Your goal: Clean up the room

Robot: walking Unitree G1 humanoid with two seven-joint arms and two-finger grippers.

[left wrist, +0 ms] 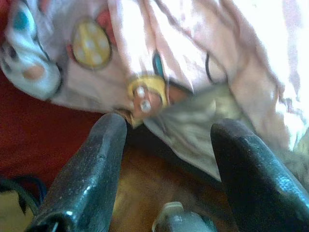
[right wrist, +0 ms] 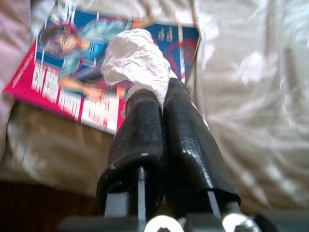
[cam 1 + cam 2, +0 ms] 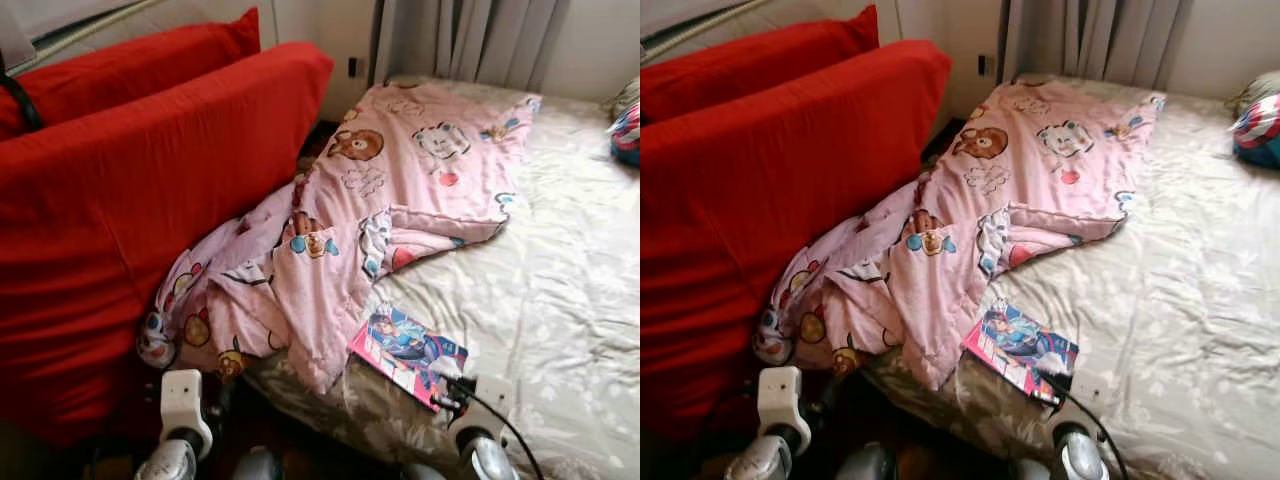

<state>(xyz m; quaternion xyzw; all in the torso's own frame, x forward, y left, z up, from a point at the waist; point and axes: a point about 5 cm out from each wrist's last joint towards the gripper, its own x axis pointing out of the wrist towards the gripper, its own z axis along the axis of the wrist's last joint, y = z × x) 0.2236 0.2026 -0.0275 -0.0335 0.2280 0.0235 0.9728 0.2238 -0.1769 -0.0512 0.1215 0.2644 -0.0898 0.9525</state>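
A crumpled white paper (image 2: 137,58) is pinched in my right gripper (image 2: 161,96), whose fingers are shut on it just above a colourful magazine (image 3: 405,350) lying near the bed's front edge. A pink cartoon-print blanket (image 3: 400,190) lies rumpled across the bed's left half and hangs over its corner. My left gripper (image 1: 166,130) is open, low by the bed's corner, with the blanket's hanging edge (image 1: 145,72) just beyond its fingertips and nothing between them.
The bed has a pale floral sheet (image 3: 560,300). Big red cushions (image 3: 120,200) stand against its left side. Grey curtains (image 3: 470,40) hang behind. A colourful cushion (image 3: 627,135) lies at the far right. Brown floor (image 1: 145,179) shows below the bed's corner.
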